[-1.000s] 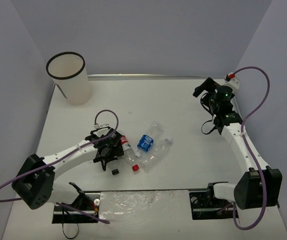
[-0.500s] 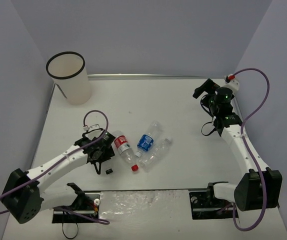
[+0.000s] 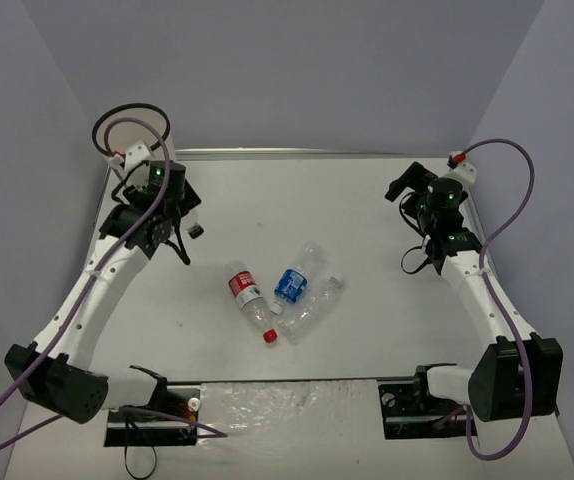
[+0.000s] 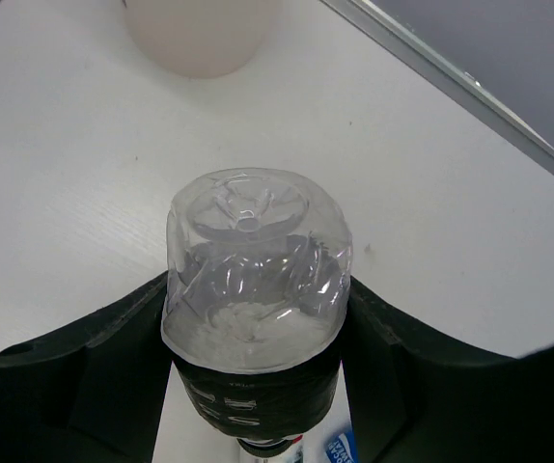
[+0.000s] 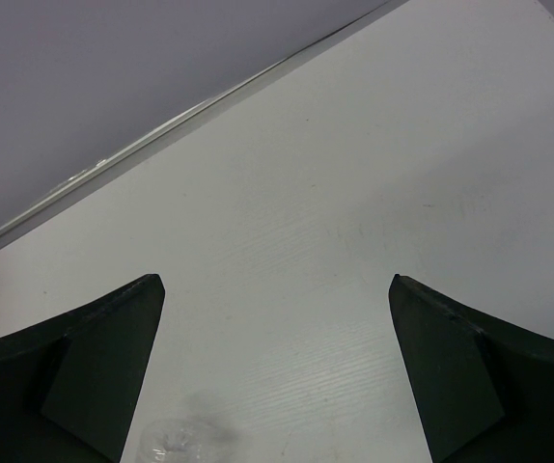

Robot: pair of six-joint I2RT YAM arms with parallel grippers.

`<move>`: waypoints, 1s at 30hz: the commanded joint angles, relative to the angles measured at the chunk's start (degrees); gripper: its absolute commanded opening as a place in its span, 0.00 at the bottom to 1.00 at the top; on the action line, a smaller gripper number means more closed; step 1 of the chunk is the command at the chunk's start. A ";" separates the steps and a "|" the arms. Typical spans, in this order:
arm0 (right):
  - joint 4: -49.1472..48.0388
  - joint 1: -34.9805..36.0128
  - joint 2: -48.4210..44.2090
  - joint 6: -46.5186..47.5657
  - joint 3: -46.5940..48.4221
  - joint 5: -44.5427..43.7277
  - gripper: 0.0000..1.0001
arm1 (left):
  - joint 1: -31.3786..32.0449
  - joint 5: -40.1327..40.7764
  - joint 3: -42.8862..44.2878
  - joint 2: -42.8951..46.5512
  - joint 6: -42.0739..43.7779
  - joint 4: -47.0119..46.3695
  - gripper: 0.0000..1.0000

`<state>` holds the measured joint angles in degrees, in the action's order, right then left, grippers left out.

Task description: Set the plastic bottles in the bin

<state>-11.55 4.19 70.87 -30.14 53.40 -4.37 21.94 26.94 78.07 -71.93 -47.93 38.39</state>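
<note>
My left claw [image 4: 253,301] is clamped narrow on the black-labelled bottle [image 4: 253,241], its clear ribbed base pointing toward the wrist camera and the black label low in my grip. I can make out no lettering on that label. From above, this claw hangs over the far left corner of the table [image 3: 367,330], and the bin [image 4: 205,34] stands just beyond it.

My right claw [image 5: 277,282] is spread wide at the far right, with nothing between the fingers.

Three bottles lie mid-table: the red-labelled bottle [image 3: 248,298] with its red cap toward me, the blue-labelled bottle [image 3: 295,280] just right of it, and the plain bottle [image 3: 313,306] alongside that one. Their print is too small to read.
</note>
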 commanded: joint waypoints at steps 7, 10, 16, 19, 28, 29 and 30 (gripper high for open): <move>-6.67 0.20 -0.48 2.87 1.61 -3.74 1.00 | -18.28 -4.63 23.45 -15.66 13.61 -24.29 0.27; -8.47 0.13 0.05 2.70 1.41 -4.27 1.00 | -21.88 -4.69 29.35 -21.68 13.75 -26.05 0.30; -13.89 0.21 -1.34 2.51 -1.94 -6.03 1.00 | -29.80 -5.27 47.36 -37.46 8.85 -25.75 0.30; -14.61 0.21 -2.00 3.03 -2.55 -6.21 1.00 | -29.86 -4.54 58.31 -45.41 10.39 -20.96 0.30; -11.61 0.21 -1.99 4.79 -1.28 -7.89 1.00 | -29.61 -7.16 67.64 -51.79 11.71 -17.07 0.97; -11.74 0.21 -1.77 4.64 -1.28 -7.41 1.00 | -29.39 -7.49 67.18 -50.70 12.02 -17.80 0.97; -11.74 0.21 -1.66 4.52 -1.28 -6.82 1.00 | -29.21 -7.90 66.30 -49.58 12.32 -18.27 0.97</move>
<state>-19.75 4.19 70.63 -26.27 50.63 -10.47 -7.94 20.65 142.18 -129.28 -37.19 24.10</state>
